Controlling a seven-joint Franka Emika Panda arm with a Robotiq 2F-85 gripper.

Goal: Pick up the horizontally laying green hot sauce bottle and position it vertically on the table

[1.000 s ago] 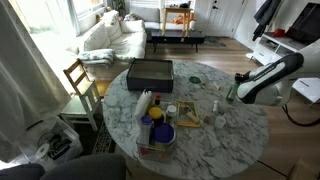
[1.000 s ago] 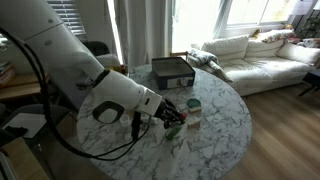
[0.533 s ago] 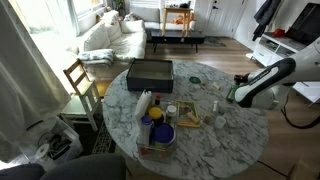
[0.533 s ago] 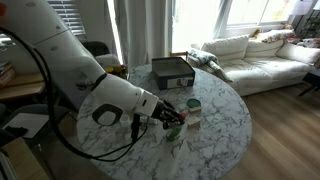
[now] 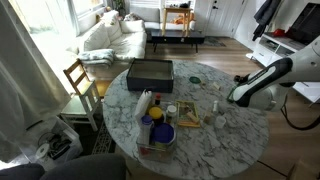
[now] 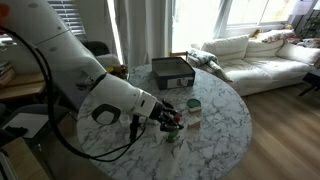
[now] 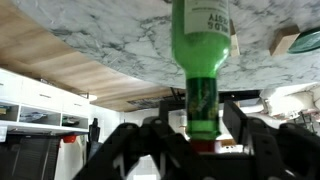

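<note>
The green hot sauce bottle (image 7: 203, 60) stands between my gripper's (image 7: 203, 105) fingers in the wrist view. Its base points toward the marble table (image 7: 110, 30) and its red cap sits deep in the gripper. The jaws are opening around its neck. In both exterior views the gripper (image 5: 234, 96) (image 6: 170, 120) is low over the round table (image 5: 235, 130) (image 6: 220, 120) near its edge. The bottle (image 6: 173, 126) is roughly upright at the tabletop. I cannot tell whether the base touches the top.
A black box (image 5: 150, 72) (image 6: 172, 70) lies at the table's far side. A white bottle (image 5: 145, 103), a blue bowl (image 5: 160, 133) and a small pale clear bottle (image 5: 214, 106) stand mid-table. A flat green dish or lid lies close beside the gripper. A wooden chair (image 5: 80, 80) stands beside the table.
The arm has stayed at about the same height with the bottle still between the jaws. Nothing else on the table has moved.
</note>
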